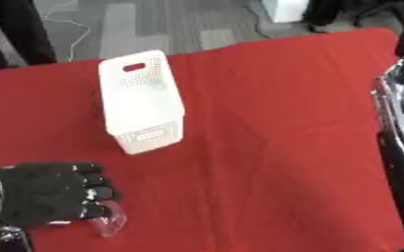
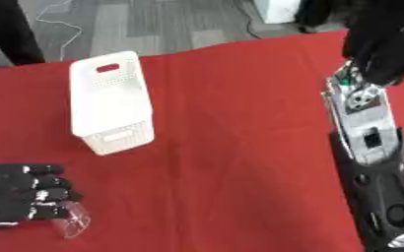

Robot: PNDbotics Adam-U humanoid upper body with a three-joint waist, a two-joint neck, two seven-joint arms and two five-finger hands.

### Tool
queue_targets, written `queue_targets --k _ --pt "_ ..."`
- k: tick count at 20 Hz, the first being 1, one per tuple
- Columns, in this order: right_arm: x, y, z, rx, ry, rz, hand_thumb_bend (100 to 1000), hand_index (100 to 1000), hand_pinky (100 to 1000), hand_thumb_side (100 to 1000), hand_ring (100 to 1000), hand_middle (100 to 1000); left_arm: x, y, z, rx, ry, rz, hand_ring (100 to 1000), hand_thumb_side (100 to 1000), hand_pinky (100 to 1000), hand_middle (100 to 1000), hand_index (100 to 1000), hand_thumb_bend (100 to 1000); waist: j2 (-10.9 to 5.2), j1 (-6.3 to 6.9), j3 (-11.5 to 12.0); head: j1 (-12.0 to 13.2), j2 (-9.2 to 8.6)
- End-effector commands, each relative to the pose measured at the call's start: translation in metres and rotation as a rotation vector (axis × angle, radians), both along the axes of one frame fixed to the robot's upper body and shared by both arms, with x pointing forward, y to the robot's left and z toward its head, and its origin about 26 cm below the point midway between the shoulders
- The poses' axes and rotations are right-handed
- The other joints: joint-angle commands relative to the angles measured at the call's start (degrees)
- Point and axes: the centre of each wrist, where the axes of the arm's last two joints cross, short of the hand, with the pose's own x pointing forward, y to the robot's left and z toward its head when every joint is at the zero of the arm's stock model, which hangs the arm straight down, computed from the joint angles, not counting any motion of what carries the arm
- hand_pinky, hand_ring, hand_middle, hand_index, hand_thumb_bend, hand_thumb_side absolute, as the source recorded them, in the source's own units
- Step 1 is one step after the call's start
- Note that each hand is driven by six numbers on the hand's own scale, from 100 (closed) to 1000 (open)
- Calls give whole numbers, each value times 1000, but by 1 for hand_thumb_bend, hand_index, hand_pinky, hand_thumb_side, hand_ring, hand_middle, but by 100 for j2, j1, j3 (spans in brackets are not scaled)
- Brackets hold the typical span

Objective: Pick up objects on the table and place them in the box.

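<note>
Item: clear plastic cup [image 1: 109, 222], lying at the near left of the counter [image 1: 266, 147], which is draped in red cloth. I am holding it with my left hand [image 1: 46, 194]; my fingers [image 1: 98, 189] are lying over its upper side, and the hand is nearly spread. The cup's open rim is showing just past my fingertips, toward the lower right. Whether it is lifted off the cloth or resting on it, I cannot tell.

Item: white perforated box [image 1: 141, 101], a slotted basket with a handle cut-out at its far end. It is standing well apart from the cup, farther from me and slightly to the right of my left hand. Its long axis is running away from me, leaning a little left at the far end. Nothing is showing inside it from here.

Item: my right hand [image 2: 378, 44], black, at the far right edge of the right eye view, above the silver forearm. I cannot tell how its fingers are set.

Relation governing the coming move: the box is lying forward and slightly right of the cup, and my left hand is much the nearer, so I am judging the carry to be a forward reach by the left arm alone.
</note>
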Motion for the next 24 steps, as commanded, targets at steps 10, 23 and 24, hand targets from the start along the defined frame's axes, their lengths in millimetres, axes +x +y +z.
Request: queue_targets --k 10,23,24 --pt "-1 2 10 -3 -38 8 100 486 351 1000 337 334 -1 -4 5 276 -22 20 897 444 895 881 866 613 -34 5 -33 76 -4" --pt "-1 3 10 0 -40 12 100 486 351 1000 337 335 -4 -13 -6 253 44 117 862 505 847 859 872 610 -27 -22 -44 92 -4" --pt "-1 3 10 0 -40 13 100 486 351 1000 337 335 -4 -13 -7 250 49 124 862 504 847 859 872 610 -26 -22 -46 94 -4"
